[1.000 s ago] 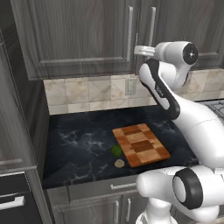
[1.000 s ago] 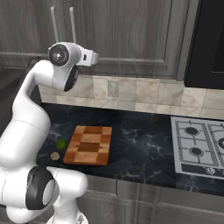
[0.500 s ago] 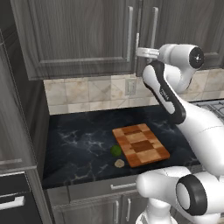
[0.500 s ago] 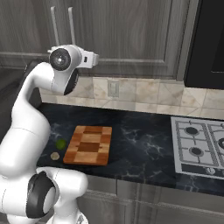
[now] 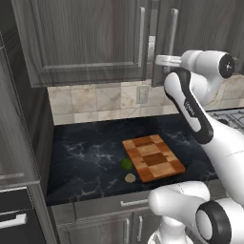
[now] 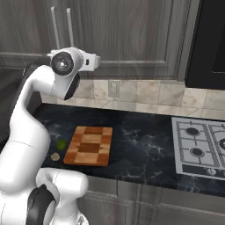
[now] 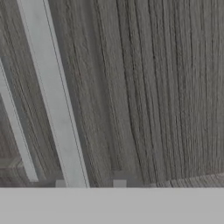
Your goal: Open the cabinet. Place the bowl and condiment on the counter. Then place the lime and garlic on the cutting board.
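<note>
The dark grey wood-grain wall cabinet [image 5: 90, 43] had its right panelled door slightly open, so a pale sliver of the bowl showed through the gap; the condiment jar couldn't be made out. In the hand view the long silver bar handle [image 7: 54, 98] ran up the frame right at the white arm's two-finger gripper [image 7: 89, 183], whose small tips poked up at the bottom on either side of it, though the tips were mostly cut off by the frame edge, so honestly I couldn't tell whether the fingers were pinching the bar or just standing around it a bit apart. A second silver bar [image 7: 17, 131] sat further left in that view, partly cut off. From the left base view the hand was up at the handles, near where the two doors meet. Down on the black marble counter with thin white veins [image 5: 90, 157] the checkered wooden cutting board [image 5: 152, 158] lay bare, with the small green lime [image 5: 126, 164] just off its left edge and the little beige garlic lump [image 5: 129, 177] just nearer than that, both on the counter. Lots of open marble to the left of the board, and on the right a stretch of counter before the silver gas hob [image 6: 200, 147].
</note>
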Robot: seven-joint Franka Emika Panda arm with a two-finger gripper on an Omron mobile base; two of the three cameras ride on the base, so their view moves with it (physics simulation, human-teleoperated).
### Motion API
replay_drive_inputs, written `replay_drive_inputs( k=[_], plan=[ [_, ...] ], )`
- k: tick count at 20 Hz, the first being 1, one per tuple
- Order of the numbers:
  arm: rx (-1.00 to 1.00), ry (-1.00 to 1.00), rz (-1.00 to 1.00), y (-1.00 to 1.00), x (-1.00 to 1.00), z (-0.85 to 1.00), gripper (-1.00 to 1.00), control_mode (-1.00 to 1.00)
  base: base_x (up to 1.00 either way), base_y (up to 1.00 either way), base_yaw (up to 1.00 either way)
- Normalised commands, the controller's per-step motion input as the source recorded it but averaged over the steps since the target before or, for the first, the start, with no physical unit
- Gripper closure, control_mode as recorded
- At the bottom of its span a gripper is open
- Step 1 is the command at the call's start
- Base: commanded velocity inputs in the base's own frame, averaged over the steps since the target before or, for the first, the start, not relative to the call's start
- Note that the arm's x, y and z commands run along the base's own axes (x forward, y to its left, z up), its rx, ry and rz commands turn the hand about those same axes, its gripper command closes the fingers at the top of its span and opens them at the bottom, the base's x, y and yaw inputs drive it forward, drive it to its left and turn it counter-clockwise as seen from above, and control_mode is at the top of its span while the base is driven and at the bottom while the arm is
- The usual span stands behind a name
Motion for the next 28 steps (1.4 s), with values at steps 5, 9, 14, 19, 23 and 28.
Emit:
replay_drive_inputs(
  k=[5,9,14,19,23,28],
  plan=[
    [0.0,-0.01,0.02,-0.62,-0.65,0.51,1.0,-1.0,0.0,0.0,0.0],
    [0.0,-0.01,0.01,-0.63,-0.64,0.52,1.0,-1.0,0.0,0.0,0.0],
    [0.0,0.0,0.01,-0.63,-0.62,0.53,1.0,-1.0,0.0,0.0,0.0],
    [0.0,0.0,0.0,-0.63,-0.58,0.54,1.0,-1.0,0.0,0.0,0.0],
    [0.0,0.0,0.0,-0.67,-0.59,0.49,1.0,-1.0,0.0,0.0,0.0],
    [0.0,0.0,0.0,-0.72,-0.59,0.45,1.0,-1.0,0.0,0.0,0.0]
  ],
)
